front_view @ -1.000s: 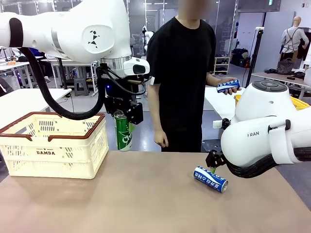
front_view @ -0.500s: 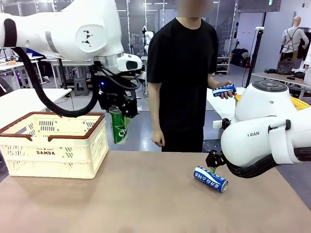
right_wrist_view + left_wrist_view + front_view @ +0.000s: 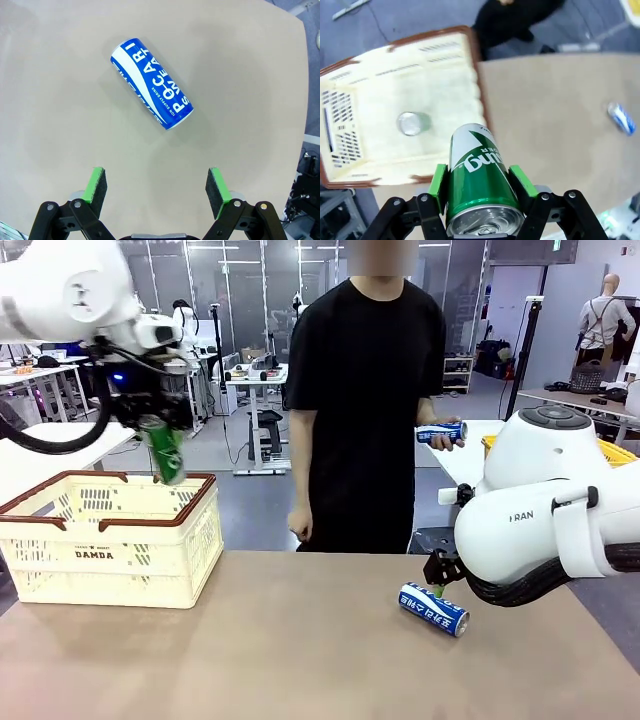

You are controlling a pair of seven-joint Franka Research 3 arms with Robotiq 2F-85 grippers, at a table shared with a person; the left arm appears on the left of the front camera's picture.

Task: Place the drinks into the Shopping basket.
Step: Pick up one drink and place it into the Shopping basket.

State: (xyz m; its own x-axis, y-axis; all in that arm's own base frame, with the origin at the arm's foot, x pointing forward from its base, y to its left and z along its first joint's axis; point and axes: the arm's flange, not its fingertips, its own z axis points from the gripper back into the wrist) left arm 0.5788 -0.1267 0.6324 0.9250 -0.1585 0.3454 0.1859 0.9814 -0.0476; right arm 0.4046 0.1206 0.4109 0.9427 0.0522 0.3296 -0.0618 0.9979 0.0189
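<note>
My left gripper (image 3: pixel 160 432) is shut on a green can (image 3: pixel 165 452), (image 3: pixel 479 175), held tilted in the air above the right end of the cream Shopping basket (image 3: pixel 110 540), (image 3: pixel 380 165). Inside the basket one can stands upright, its silver top (image 3: pixel 410 123) showing. A blue can (image 3: pixel 433 608), (image 3: pixel 151 85) lies on its side on the table at the right. My right gripper (image 3: pixel 157 192) hovers open just above it, apart from it. The person's hand holds another blue can (image 3: pixel 440 432) at the far side.
The person in black stands behind the table's far edge at the middle. A yellow mesh basket (image 3: pixel 615 452) sits at the far right behind my right arm (image 3: pixel 545 520). Bare tabletop (image 3: pixel 300 640) lies between the basket and the lying can.
My left arm has carried the green can leftward and upward, from beside the basket to above its right end. The person's hand with the blue can has drifted slightly left. The right arm is still.
</note>
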